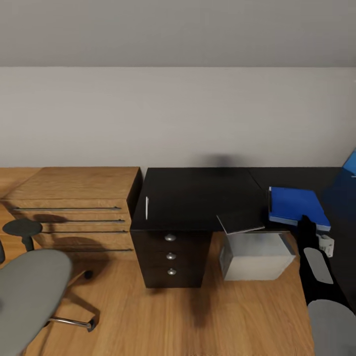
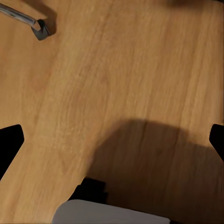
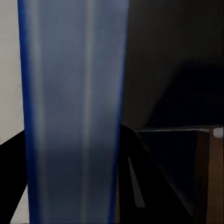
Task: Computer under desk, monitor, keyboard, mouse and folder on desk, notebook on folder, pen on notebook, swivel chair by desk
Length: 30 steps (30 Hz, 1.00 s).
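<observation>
The right tool (image 1: 305, 223) grips the near edge of the blue folder (image 1: 295, 205), holding it over the black counter (image 1: 198, 195) (left tool (image 2: 112, 140) spread wide above bare floor); stiff, light and flat, it likely handles best by an edge.

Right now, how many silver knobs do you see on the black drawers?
3, in a vertical row on the drawer fronts: top knob, middle knob, bottom knob. More may be hidden elsewhere.

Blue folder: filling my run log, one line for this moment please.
flat bright blue folder: at black desk edge | right jaws: shut on it | left jaws: open over wooden floor
</observation>
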Available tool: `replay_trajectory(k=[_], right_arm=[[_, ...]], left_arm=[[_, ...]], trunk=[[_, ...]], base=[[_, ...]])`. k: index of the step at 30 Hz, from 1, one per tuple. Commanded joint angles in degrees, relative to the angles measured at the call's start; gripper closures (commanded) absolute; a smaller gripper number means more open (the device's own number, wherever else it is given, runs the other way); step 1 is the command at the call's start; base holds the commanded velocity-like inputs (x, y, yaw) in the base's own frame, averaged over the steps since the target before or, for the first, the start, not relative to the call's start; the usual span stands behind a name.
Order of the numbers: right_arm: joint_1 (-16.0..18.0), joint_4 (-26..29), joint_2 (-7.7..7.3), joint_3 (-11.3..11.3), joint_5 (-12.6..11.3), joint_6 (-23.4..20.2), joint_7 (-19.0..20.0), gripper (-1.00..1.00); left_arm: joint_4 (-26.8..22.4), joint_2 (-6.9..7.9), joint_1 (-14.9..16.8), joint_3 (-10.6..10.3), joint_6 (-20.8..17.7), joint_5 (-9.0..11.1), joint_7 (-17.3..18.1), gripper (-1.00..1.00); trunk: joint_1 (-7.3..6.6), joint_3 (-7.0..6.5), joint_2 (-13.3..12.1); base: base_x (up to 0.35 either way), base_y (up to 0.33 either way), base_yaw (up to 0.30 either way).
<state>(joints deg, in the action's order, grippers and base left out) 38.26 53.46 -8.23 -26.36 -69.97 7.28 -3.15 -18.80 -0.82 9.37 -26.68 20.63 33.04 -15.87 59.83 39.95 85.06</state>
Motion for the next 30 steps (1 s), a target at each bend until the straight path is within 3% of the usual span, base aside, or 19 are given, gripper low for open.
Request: replay_trajectory(k=[1,4,7,14,22,30], right_arm=[[0.65,-0.97,-0.09,0.14,-0.49,1.16,-0.15,1.00],[2.19,-3.85,-0.12,0.51,-0.49,5.54,0.77,1.00],[2.51,-4.52,-0.08,0.52,-0.60,7.07,1.83,1.00],[2.14,-5.70,0.99,0.52,-0.46,7.81,7.02,1.00],[2.08,-5.81,1.37,0.59,-0.42,7.89,7.90,1.00],[2.08,-5.85,5.05,0.61,-0.68,7.76,7.93,1.00]], left_arm=[[-0.01,0.01,0.04,-0.48,0.20,0.28,-0.45,-1.00],[-0.01,-0.04,0.04,-0.48,0.20,0.28,-0.43,-1.00],[-0.01,-0.05,0.04,-0.48,0.20,0.28,-0.41,-1.00],[0.00,-0.30,0.04,-0.46,0.20,0.26,-0.55,-1.00],[0.00,-0.31,0.04,-0.41,0.20,0.27,-0.72,-1.00],[0.00,-0.32,0.04,-0.39,0.29,0.19,-0.74,-1.00]], trunk=[[-0.01,0.11,0.03],[-0.01,0.27,0.03],[-0.01,0.42,0.03],[-0.01,0.70,0.03],[-0.01,1.00,0.03],[-0.01,1.10,0.03]], base=[[0.000,0.000,-0.228],[0.000,0.000,-0.221],[0.000,0.000,-0.219],[0.000,0.000,-0.230],[0.000,0.000,-0.224],[0.000,0.000,-0.034]])
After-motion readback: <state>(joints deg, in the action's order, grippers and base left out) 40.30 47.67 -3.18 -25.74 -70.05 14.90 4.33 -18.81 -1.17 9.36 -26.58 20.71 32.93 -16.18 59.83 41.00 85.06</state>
